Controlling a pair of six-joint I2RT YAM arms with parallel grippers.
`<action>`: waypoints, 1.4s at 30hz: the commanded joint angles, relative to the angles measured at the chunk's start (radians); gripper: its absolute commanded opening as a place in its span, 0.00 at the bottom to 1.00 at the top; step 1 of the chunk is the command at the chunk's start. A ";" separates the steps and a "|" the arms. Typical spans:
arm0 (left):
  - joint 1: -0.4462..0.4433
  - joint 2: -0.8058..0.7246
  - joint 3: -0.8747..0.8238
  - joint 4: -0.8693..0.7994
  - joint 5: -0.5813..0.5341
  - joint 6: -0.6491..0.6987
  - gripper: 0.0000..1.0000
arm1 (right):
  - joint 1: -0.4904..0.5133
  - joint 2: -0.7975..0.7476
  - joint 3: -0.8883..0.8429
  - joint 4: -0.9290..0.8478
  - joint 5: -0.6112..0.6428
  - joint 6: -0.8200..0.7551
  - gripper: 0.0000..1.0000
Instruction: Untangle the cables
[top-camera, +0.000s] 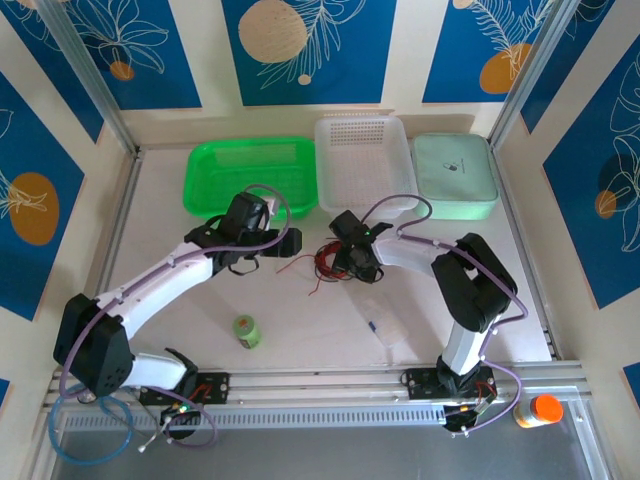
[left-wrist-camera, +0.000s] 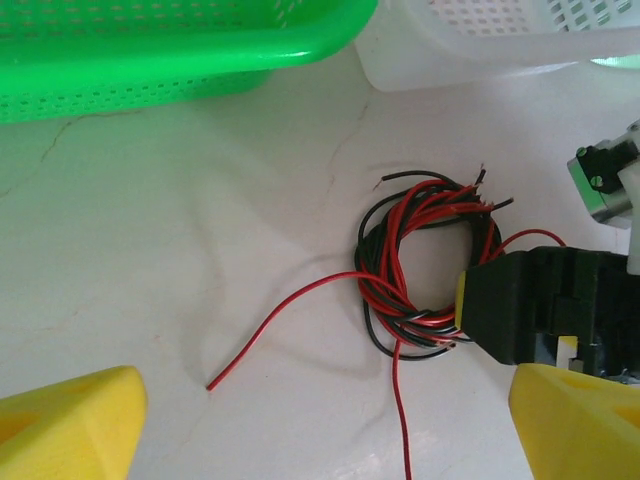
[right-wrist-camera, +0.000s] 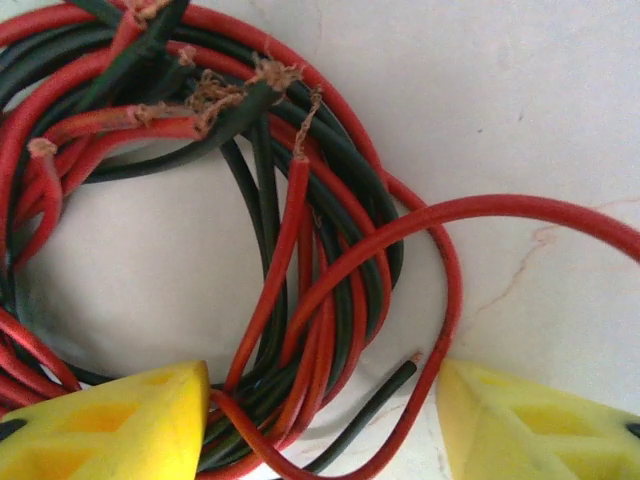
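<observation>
Nearest my bases, a small green bottle (top-camera: 247, 331) stands on the pale, faintly veined table (top-camera: 160, 220), with bare room all around it. Farther in, the cables (left-wrist-camera: 430, 265) lie mid-table as a loose ring of thin, glossy red and black strands. Their cut ends show frayed copper, and one red tail strays out across open tabletop. My right gripper (right-wrist-camera: 320, 420) sits over the ring's edge, its yellow fingertips partly apart and astride several strands, not closed on them. My left gripper (left-wrist-camera: 322, 425) hangs just beside the ring, spread wide and holding nothing. Beyond, a green mesh basket (top-camera: 250, 175), a white perforated one (top-camera: 363, 160) and a mint lidded box (top-camera: 455, 175) line the far edge, clear of the cables.
</observation>
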 joint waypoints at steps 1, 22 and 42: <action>-0.012 0.016 0.028 0.018 -0.012 0.022 0.92 | 0.026 0.035 0.016 0.019 0.025 0.090 0.52; -0.081 0.133 0.060 0.070 0.125 0.036 0.88 | 0.099 -0.329 -0.122 0.145 -0.003 -0.206 0.00; -0.102 0.118 -0.083 0.337 0.206 0.017 0.06 | -0.058 -0.565 -0.280 0.390 -0.368 -0.386 0.00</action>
